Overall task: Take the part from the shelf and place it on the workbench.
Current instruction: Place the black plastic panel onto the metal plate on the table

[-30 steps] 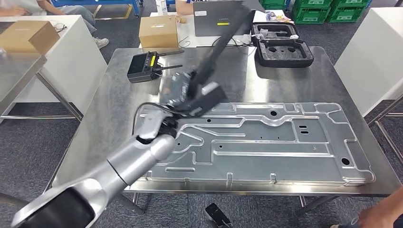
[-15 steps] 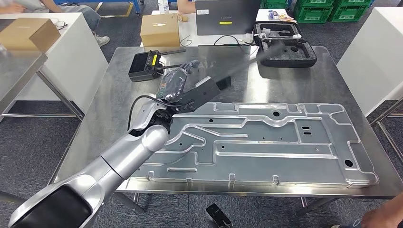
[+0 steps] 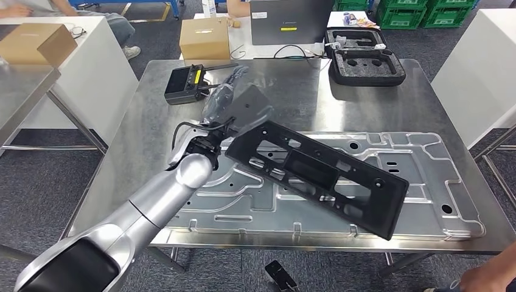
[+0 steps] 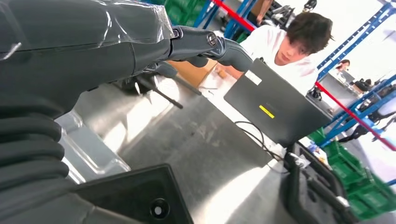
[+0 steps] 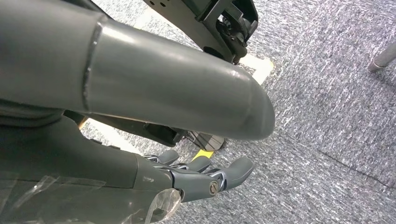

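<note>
A long black plastic part (image 3: 316,176) with several cut-outs lies slanted across the silver stamped panel (image 3: 420,164) on the steel workbench (image 3: 146,140). My left hand (image 3: 222,112), wrapped in clear film, holds the part's left end; its fingers (image 4: 205,44) reach out over the bench. The part's corner (image 4: 140,196) sits close under the palm in the left wrist view. My right hand (image 5: 201,175) hangs over the grey carpet with its fingers loosely bent and nothing in them.
A black remote controller (image 3: 185,82) lies just beyond my left hand. A cardboard box (image 3: 204,38), a laptop (image 3: 286,21) and an open black foam case (image 3: 363,58) stand at the back. A person (image 4: 299,42) sits behind the laptop. Another person's arm (image 3: 490,277) shows at the near right.
The black part has swung down from standing edge-on towards the back to lying flat over the silver panel. My left hand stayed at its left end.
</note>
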{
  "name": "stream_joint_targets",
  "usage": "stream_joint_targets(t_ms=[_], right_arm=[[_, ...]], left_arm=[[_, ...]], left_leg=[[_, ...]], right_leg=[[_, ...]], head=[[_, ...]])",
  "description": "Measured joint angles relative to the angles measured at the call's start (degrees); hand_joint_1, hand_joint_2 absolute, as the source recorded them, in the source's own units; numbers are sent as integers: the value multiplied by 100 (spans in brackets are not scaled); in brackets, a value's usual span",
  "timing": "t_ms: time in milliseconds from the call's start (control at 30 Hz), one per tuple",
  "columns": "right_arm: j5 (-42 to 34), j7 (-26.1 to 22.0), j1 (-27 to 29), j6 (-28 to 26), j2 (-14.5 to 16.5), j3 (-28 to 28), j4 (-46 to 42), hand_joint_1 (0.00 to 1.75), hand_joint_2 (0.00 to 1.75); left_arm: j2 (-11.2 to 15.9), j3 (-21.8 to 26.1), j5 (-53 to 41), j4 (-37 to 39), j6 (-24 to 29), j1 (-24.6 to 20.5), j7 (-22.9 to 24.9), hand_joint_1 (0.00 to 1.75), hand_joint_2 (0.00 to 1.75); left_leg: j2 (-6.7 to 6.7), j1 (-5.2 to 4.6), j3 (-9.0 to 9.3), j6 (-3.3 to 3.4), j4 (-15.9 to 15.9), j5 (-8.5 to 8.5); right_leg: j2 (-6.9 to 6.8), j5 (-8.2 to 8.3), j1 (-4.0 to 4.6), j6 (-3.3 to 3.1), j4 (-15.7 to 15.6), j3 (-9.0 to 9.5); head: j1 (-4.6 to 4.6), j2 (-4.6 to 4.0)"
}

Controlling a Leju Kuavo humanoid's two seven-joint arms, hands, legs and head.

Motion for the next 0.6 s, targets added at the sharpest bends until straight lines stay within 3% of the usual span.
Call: stream_joint_targets(t_ms=[233, 367, 433, 500, 533, 567, 600], right_arm=[[-56, -22, 56, -62, -14, -5, 0, 0, 0], [-55, -22, 79, -63, -34, -7, 0, 0, 0], [-56, -22, 89, -67, -51, -8, 1, 0, 0], [-57, -21, 100, -80, -71, -8, 2, 0, 0], [-57, -21, 107, -90, -84, -8, 4, 0, 0], [-57, -22, 112, -100, -99, -8, 5, 0, 0], [-58, -22, 117, -109, -115, -8, 6, 0, 0]], left_arm=[[58, 601, 1228, -3, 505, 23, -805, 0, 0], [127, 839, 1425, -47, 652, 18, -919, 0, 0], [145, 918, 1544, -77, 718, 16, -968, 0, 0], [176, 1001, 1702, -107, 779, 37, -1036, 0, 0], [199, 1044, 1793, -128, 815, 63, -1074, 0, 0], [229, 1082, 1883, -157, 859, 93, -1115, 0, 0], [261, 1115, 1963, -194, 904, 120, -1155, 0, 0]], left_leg=[[0, -32, -16, 56, 31, -33], [8, 22, 48, 117, -91, 65], [16, 80, 88, 128, -164, 111], [16, 113, 88, 127, -168, 117], [15, 133, 86, 120, -166, 118], [14, 159, 85, 103, -160, 117], [11, 194, 82, 72, -144, 111]], right_leg=[[-2, -1, -20, 16, -8, 2], [-6, -55, -16, 90, 34, -6], [-11, -349, -28, 159, 483, -192], [-12, -683, -72, 235, 1234, -526], [-13, -735, -106, 273, 1469, -634], [-15, -685, -141, 314, 1505, -650], [-20, -530, -180, 359, 1296, -549]], head=[[0, 2], [1, 1], [3, 1], [7, 1], [7, 2], [7, 2], [7, 2]])
